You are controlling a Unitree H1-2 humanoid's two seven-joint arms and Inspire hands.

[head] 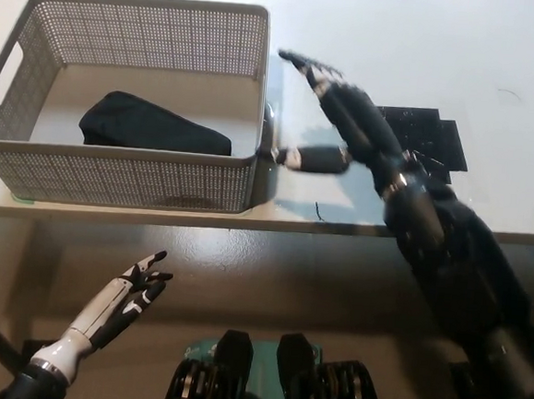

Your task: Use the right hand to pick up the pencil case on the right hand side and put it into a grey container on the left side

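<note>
The worktop (429, 27) is pale and wide, and most of it is bare. On its left part stands the grey container (121, 177), a mesh basket with a handle slot in its left wall. Inside it lies the pencil case (152, 126), dark and long, flat on the bottom, toward the front wall. So the task's thing is in its place, and I judge that the putting-in step is done.

The black right hand (333, 122) is outside the basket, just beside its right wall, above the worktop. Its fingers are spread wide and it holds nothing. Behind it, a flat black thing (438, 139) lies on the worktop.

The white left hand (120, 299) rests low at the left, below the worktop edge, fingers apart and empty.

What remains, I think, is only to bring the right arm to a rest position, without knocking the basket wall.
</note>
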